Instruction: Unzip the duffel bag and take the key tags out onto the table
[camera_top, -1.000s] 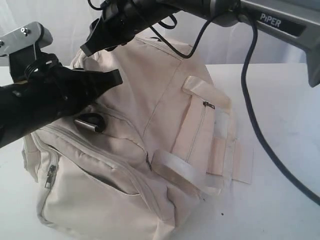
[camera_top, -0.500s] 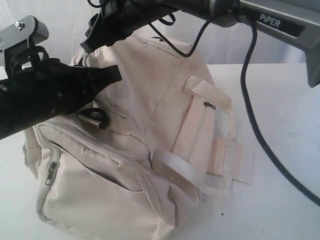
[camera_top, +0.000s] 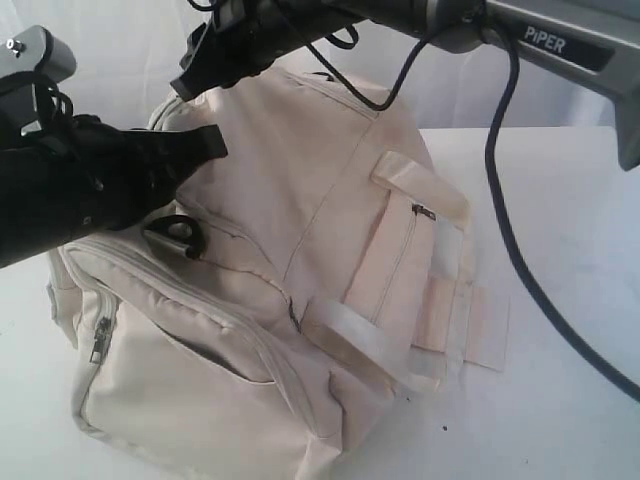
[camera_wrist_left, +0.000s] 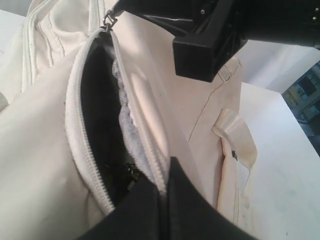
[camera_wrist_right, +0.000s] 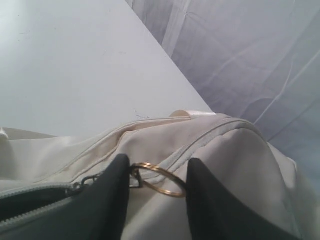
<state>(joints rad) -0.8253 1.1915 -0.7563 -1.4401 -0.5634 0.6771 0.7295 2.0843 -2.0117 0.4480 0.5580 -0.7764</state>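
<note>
duffel bag (camera_top: 300, 180) lying on table (camera_top: 560, 300), cream fabric, filling centre to 7 o'clock of exterior view. main zip part open along top; dark grey lining (camera_wrist_left: 100, 115) exposed between white zip teeth. small dark glinting object (camera_wrist_left: 129, 172) deep inside opening, too dim to identify.

right gripper (camera_wrist_right: 157, 164) at 11 o'clock of bag, on its top ridge. fingers (camera_wrist_right: 112, 200) set apart, gold zipper pull ring (camera_wrist_right: 159, 181) spanning gap and touching both; ring gripped. zip slider (camera_wrist_left: 107, 20) hooked to ring, at one end of opening.

left gripper (camera_wrist_left: 162, 182) at 9 o'clock of bag, arm from 9 o'clock edge of exterior view. fingers (camera_wrist_left: 145, 205) pressed flat together at other end of zip opening, closed. pinch on fabric: cannot tell.

black d-ring (camera_top: 175, 235) just below left gripper, at 6 o'clock of it. webbing handle (camera_top: 365, 345) loose on bag's side at 5 o'clock. side pocket zip pull (camera_top: 100, 338) at 8 o'clock. second small zip pull (camera_top: 422, 212) at 2 o'clock, beside upper handle strap. black cable (camera_top: 510, 230) from right arm across table at 3 o'clock.
</note>
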